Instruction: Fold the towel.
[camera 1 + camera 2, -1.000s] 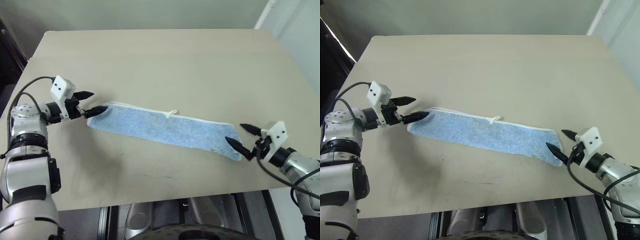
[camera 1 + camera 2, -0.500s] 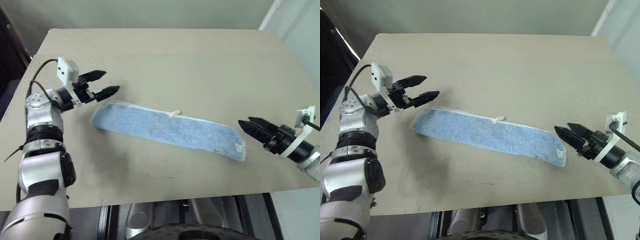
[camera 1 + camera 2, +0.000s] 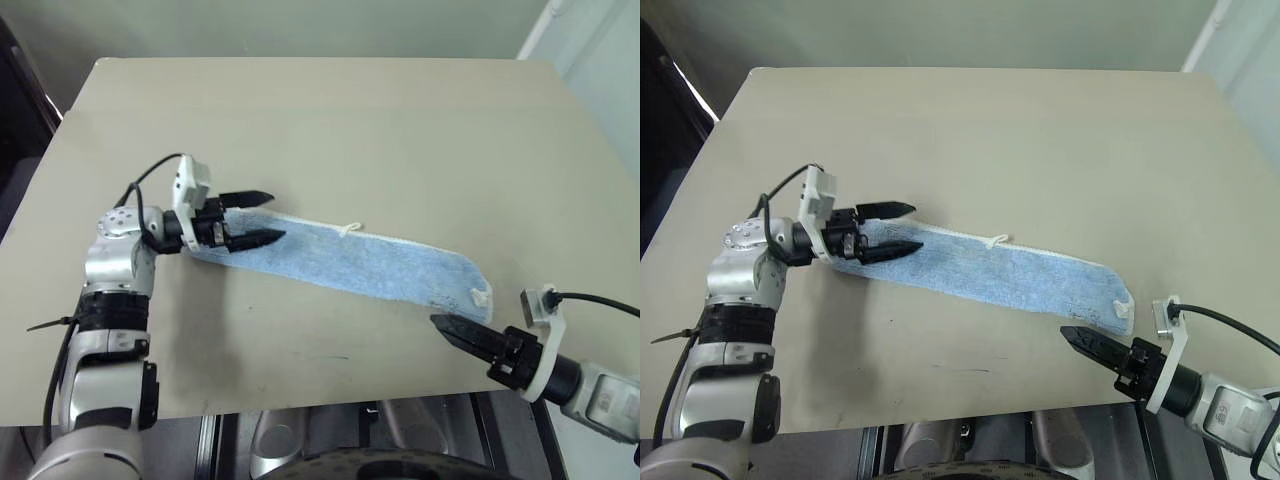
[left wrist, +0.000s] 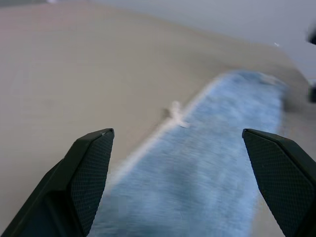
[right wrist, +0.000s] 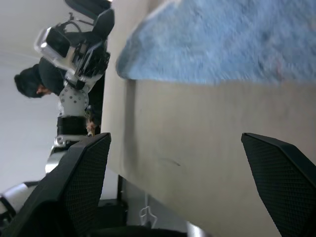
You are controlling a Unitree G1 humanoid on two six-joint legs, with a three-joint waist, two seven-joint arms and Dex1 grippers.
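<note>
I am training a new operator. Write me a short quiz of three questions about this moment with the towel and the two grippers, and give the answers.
1. True or false: the towel lies on the table as one long, narrow strip.
2. Which gripper is over one end of the towel? A: left gripper. B: right gripper. C: both.
3. In a few words: what small white part sticks out from the towel's far long edge?

Key
1. True.
2. A. The left gripper is open at the towel's left end; the right gripper, also open, is over bare table, nearer the robot than the towel's right end.
3. The loop tag.
</note>
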